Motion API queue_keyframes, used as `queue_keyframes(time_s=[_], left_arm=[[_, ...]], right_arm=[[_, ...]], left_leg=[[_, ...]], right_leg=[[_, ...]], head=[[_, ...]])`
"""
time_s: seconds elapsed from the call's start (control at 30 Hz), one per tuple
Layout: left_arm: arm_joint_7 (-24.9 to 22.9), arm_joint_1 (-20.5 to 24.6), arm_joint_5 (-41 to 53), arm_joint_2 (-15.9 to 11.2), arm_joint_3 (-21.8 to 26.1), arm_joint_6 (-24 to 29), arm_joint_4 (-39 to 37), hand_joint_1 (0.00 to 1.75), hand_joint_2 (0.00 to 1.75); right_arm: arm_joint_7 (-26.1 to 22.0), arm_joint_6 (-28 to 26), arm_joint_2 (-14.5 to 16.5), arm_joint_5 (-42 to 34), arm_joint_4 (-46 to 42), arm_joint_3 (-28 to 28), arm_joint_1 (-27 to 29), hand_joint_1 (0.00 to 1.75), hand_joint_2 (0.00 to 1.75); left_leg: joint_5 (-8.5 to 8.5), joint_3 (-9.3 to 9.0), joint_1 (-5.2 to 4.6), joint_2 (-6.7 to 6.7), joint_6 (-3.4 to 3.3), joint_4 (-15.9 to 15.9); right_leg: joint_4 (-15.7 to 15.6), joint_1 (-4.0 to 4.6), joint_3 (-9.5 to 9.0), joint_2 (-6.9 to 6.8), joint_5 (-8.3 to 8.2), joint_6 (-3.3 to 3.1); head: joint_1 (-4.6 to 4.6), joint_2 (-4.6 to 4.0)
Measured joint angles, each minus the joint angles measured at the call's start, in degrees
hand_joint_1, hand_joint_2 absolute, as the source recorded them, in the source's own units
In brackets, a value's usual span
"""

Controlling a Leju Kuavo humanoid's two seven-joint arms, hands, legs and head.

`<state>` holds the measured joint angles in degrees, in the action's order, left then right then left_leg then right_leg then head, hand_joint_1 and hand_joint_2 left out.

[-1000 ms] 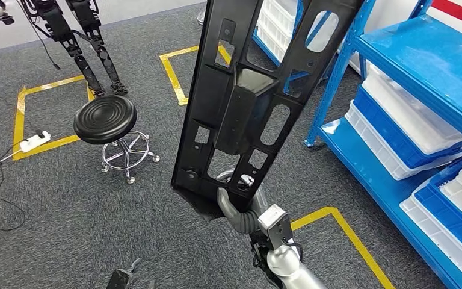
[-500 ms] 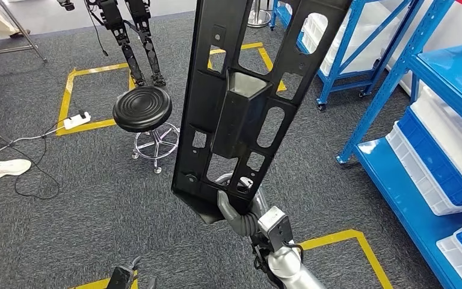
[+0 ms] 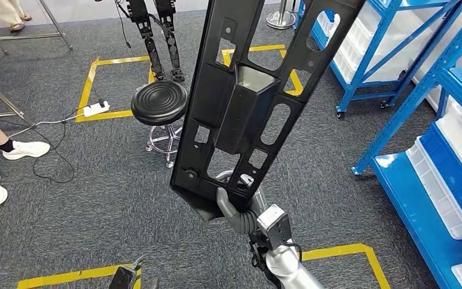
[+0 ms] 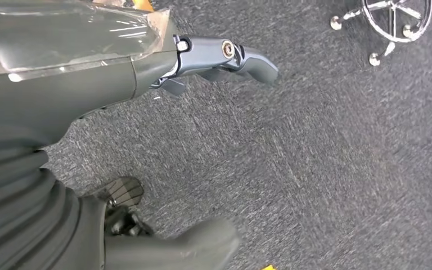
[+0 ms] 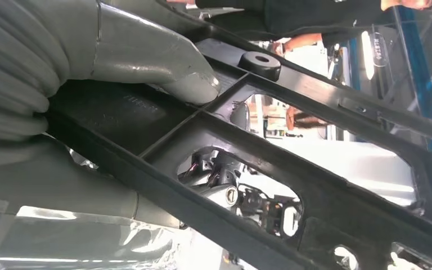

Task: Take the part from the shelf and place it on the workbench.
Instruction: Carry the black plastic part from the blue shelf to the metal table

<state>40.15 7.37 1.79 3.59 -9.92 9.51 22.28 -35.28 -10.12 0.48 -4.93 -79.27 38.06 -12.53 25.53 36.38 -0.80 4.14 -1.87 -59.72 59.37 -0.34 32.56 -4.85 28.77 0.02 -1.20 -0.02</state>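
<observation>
Over the grey carpet, the left hand (image 4: 146, 73) hangs with nothing in it, fingers apart. Further along stands a black stool (image 3: 159, 103). The right hand (image 3: 231, 208) grips the bottom end of the long black part (image 3: 240, 114), held upright. On the blue shelf (image 3: 424, 84) sit blue and white bins (image 3: 451, 174), contents unclear.

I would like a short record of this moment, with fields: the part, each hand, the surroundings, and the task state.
part: long black plastic panel with cut-outs, held upright
right hand: right hand grips the panel's lower end, thumb pressed on its surface
left hand: left hand holds nothing, hanging over the grey carpet
surroundings: black stool, blue shelves with white bins, yellow floor tape
task state: part carried, not yet placed
</observation>
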Motion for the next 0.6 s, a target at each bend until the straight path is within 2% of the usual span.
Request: queue_keyframes(time_s=[0.07,0.13,0.2,0.23,0.27,0.3,0.33,0.4,0.43,0.47,0.5,0.57,0.6], left_arm=[[0.00,0.02,-0.01,-0.01,-0.01,0.00,0.00,0.00,1.75],[0.02,0.07,-0.01,0.07,-0.03,0.01,0.01,0.00,1.75],[0.04,0.25,-0.04,0.20,-0.05,0.05,0.02,0.00,1.75],[0.04,0.32,-0.05,0.24,-0.06,0.10,0.01,0.00,1.75],[0.03,0.30,-0.07,0.27,-0.07,0.16,0.00,0.00,1.75],[0.03,0.23,-0.08,0.30,-0.07,0.22,-0.02,0.00,1.75],[0.02,0.17,-0.08,0.31,-0.07,0.25,-0.04,0.00,1.75],[0.02,0.12,-0.09,0.34,-0.07,0.26,-0.06,0.00,1.75],[0.01,0.11,-0.10,0.36,-0.07,0.26,-0.07,0.00,1.75],[0.01,0.10,-0.10,0.36,-0.07,0.26,-0.07,0.00,1.75],[0.00,0.04,-0.11,0.35,-0.07,0.26,-0.07,0.00,1.75],[0.00,-0.18,-0.11,0.29,-0.07,0.28,-0.08,0.00,1.75],[0.00,-0.29,-0.11,0.22,-0.08,0.31,-0.08,0.00,1.75]], right_arm=[[0.01,0.00,0.07,-0.01,-0.06,-0.01,0.00,1.75,1.75],[0.00,0.00,0.14,0.01,-0.19,-0.01,-0.04,1.75,1.75],[0.00,-0.01,0.02,0.04,-0.27,-0.01,0.14,1.75,1.75],[0.01,-0.03,-0.13,0.10,-0.29,-0.02,0.37,1.75,1.75],[0.01,-0.05,-0.28,0.20,-0.29,-0.03,0.66,1.75,1.75],[0.01,-0.08,-0.41,0.33,-0.30,-0.04,0.91,1.75,1.75],[0.01,-0.10,-0.49,0.45,-0.33,-0.05,1.04,1.75,1.75],[0.00,-0.11,-0.54,0.67,-0.45,-0.05,1.11,1.75,1.75],[0.01,-0.11,-0.54,0.74,-0.54,-0.05,1.15,1.75,1.75],[0.01,-0.11,-0.56,0.82,-0.66,-0.06,1.25,1.75,1.75],[0.02,-0.11,-0.57,0.90,-0.78,-0.07,1.35,1.75,1.75],[0.02,-0.11,-0.51,1.09,-1.10,-0.09,1.52,1.75,1.75],[0.02,-0.11,-0.43,1.19,-1.29,-0.10,1.55,1.75,1.75]], left_leg=[[-0.31,-0.27,0.03,-1.34,-0.52,0.69],[-0.84,-1.12,0.35,-2.58,-1.12,1.80],[-1.10,-1.61,0.48,-3.94,-1.58,2.28],[-1.13,-1.63,0.49,-4.75,-1.72,2.26],[-1.11,-1.65,0.50,-5.57,-1.77,2.24],[-1.07,-1.67,0.52,-6.40,-1.74,2.20],[-1.00,-1.71,0.58,-7.20,-1.64,2.10],[-0.68,-1.69,0.74,-8.70,-1.16,1.64],[-0.41,-1.58,0.70,-9.34,-0.79,1.27],[-0.22,-1.40,0.71,-9.82,-0.43,1.00],[-0.10,-1.23,0.75,-10.17,-0.10,0.87],[-0.05,-1.05,1.05,-10.66,0.50,0.90],[0.13,-0.98,1.15,-10.25,0.80,0.69]], right_leg=[[-0.15,0.10,-0.26,-0.80,0.24,0.50],[1.62,0.16,0.22,0.65,1.35,0.78],[7.74,-0.08,3.08,3.21,3.90,0.47],[11.51,-0.22,5.10,3.89,5.17,0.35],[14.11,-0.36,6.70,4.18,5.75,0.46],[14.93,-0.48,7.52,4.33,5.51,0.82],[13.52,-0.62,7.25,4.46,4.36,1.38],[6.37,-1.08,4.53,5.67,0.86,2.54],[3.05,-1.27,3.07,6.40,-0.50,2.71],[0.95,-1.35,2.12,6.95,-1.27,2.59],[0.18,-1.25,1.74,7.20,-1.44,2.18],[0.01,-1.07,1.51,6.57,-1.61,1.30],[-0.13,-1.10,1.36,6.26,-1.68,0.95]], head=[[-0.01,0.01],[0.13,0.01],[0.41,0.01],[0.47,0.01],[0.56,0.00],[0.56,0.00],[0.56,0.00],[0.60,0.01],[0.62,0.01],[0.62,0.01],[0.61,0.01],[0.56,0.01],[0.57,0.01]])
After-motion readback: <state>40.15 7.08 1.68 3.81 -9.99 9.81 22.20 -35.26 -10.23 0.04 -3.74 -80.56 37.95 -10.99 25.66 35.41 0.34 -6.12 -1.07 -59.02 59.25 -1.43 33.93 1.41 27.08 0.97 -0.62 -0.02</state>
